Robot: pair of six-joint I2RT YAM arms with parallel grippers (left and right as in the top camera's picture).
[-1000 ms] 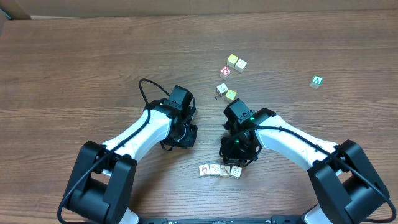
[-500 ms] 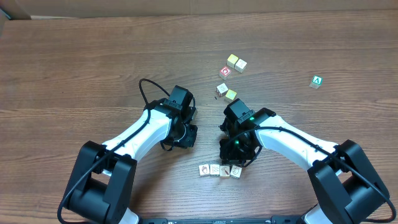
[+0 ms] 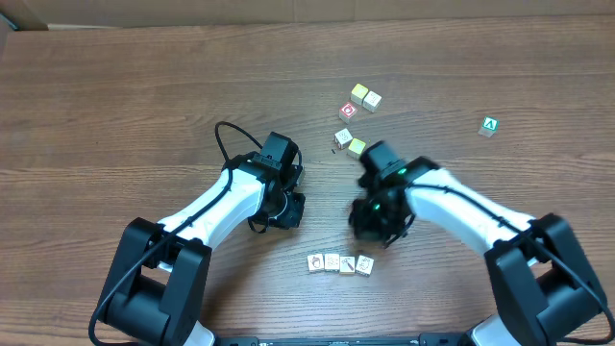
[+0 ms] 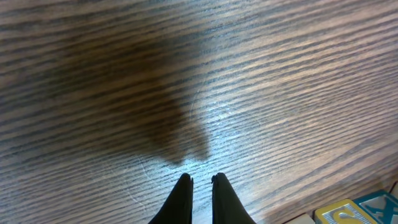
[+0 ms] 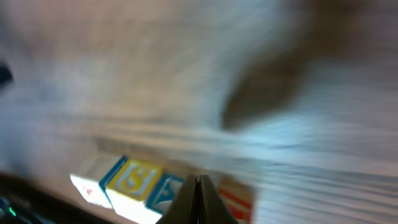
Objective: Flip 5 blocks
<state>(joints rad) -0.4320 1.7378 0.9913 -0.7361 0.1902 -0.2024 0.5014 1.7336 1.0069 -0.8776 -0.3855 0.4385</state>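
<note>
We see both tools clenched on nothing, the blocks point(image 3: 332, 261) in a row just base-side of the right gripper point(image 5: 200, 182) and well off the left gripper point(image 4: 200, 182); likely light, rigid, skiddy, so pinch opposite side faces.

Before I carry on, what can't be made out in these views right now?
Overhead: the pictures on the row of blocks are too small to read.
Right wrist: motion blur smears everything past the right gripper, so not all the block faces are readable.
Left wrist: beyond the left gripper, a cut-off block is clipped by the bottom-right corner; which block it is cannot be told.
</note>
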